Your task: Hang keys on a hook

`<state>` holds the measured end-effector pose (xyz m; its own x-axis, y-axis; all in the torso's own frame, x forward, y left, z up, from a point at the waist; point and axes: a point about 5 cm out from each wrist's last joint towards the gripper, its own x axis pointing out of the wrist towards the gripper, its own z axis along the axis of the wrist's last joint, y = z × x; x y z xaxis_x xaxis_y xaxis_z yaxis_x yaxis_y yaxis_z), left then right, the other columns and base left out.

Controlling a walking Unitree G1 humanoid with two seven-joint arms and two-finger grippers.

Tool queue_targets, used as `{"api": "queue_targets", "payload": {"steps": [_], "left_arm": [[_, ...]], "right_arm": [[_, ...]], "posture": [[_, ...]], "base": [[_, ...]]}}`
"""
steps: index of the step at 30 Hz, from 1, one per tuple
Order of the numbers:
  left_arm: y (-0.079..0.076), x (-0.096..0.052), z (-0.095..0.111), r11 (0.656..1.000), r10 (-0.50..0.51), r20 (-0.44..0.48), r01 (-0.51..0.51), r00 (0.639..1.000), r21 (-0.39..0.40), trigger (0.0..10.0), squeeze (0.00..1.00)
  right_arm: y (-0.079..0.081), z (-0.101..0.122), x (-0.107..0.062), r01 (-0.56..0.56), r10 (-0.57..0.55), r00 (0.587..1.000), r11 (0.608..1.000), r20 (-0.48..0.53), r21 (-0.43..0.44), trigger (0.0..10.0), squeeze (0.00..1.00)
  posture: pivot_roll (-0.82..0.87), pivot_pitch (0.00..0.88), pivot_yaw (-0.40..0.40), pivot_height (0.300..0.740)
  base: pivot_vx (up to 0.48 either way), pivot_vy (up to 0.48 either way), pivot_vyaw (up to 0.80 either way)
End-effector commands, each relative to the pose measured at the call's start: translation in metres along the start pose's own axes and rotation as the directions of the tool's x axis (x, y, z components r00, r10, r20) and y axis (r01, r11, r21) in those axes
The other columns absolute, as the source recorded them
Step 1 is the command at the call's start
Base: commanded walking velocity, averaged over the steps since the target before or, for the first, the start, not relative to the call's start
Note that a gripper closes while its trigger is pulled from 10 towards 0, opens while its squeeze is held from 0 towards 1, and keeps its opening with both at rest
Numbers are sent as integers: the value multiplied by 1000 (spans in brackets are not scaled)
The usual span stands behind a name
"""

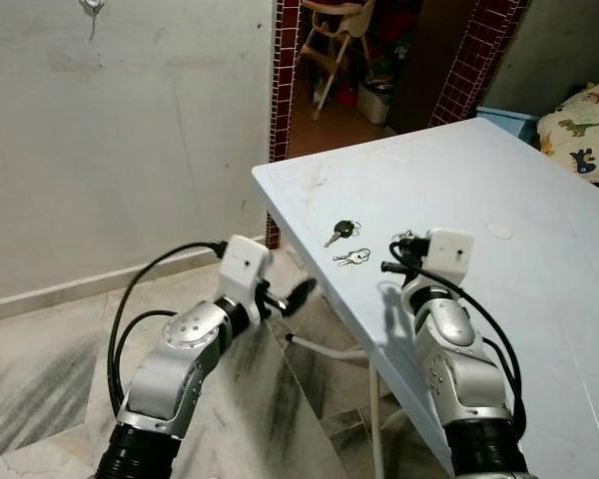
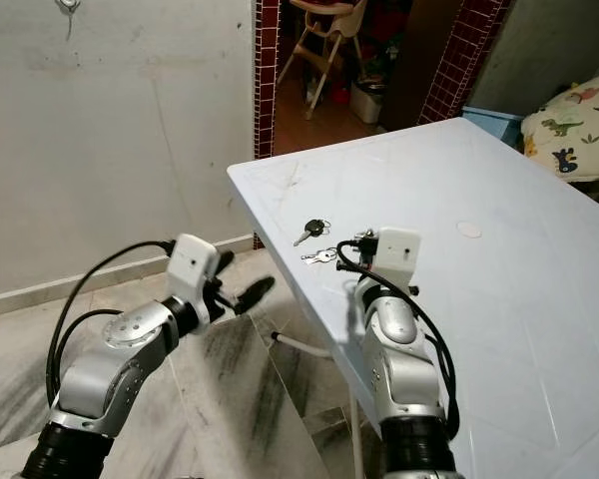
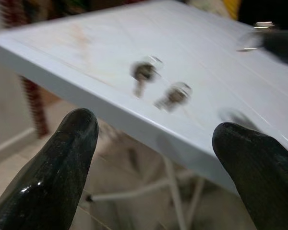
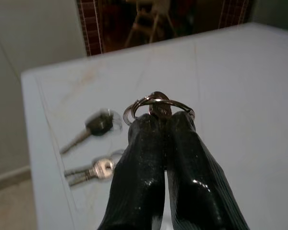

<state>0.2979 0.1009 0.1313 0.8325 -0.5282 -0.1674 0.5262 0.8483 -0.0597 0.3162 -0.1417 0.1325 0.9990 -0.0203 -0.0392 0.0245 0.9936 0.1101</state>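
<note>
Right gripper has a key ring pinched, two more keys on the table

The ring sticks out just past the closed fingertips, above the white table. A black-headed key and a silver pair lie just ahead of it and toward the left gripper, which hovers spread open off the table's near edge. A hook sits high on the wall, well away.

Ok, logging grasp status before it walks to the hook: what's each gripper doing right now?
Left gripper: open, holding nothing, off the white table's edge.
Right gripper: shut on a key ring, above the table.
</note>
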Motion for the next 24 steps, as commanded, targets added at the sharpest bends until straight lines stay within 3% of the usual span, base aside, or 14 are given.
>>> {"api": "queue_targets", "payload": {"steps": [1, 2, 12, 17, 19, 24], "left_arm": [[4, 1, 5, 999, 42, 26, -42, 999, 24, 10000, 0], [8, -1, 7, 996, 85, 46, -86, 995, 22, 10000, 0], [15, -8, 10, 971, 231, 115, -237, 966, 41, 10000, 0], [14, -4, 5, 969, 246, 66, -246, 967, -10, 10000, 0], [13, -3, 9, 971, 235, 89, -239, 968, 32, 10000, 0], [15, 0, 10, 972, 233, 79, -235, 969, 22, 10000, 0]], "right_arm": [[0, 12, -2, -14, 15, 999, 1000, 46, -12, 1216, 0], [2, 17, -6, -34, 34, 998, 999, 56, -12, 10000, 0], [9, 25, -36, -121, 121, 989, 993, 84, 2, 10000, 0], [6, 18, -38, -98, 96, 995, 995, 40, 36, 10000, 0], [7, 20, -36, -100, 99, 994, 994, 48, 31, 10000, 0], [7, 24, -31, -97, 95, 994, 995, 54, 34, 10000, 0]], "posture": [[110, 0, -81, 740], [106, 0, -83, 740], [106, 0, -88, 740], [105, 0, -87, 740], [106, 0, -84, 740], [113, 0, -81, 740]], "base": [[0, 0, 0], [0, 0, 0], [0, 0, 0], [0, 0, 765], [0, 0, 800], [0, 0, 796]]}}
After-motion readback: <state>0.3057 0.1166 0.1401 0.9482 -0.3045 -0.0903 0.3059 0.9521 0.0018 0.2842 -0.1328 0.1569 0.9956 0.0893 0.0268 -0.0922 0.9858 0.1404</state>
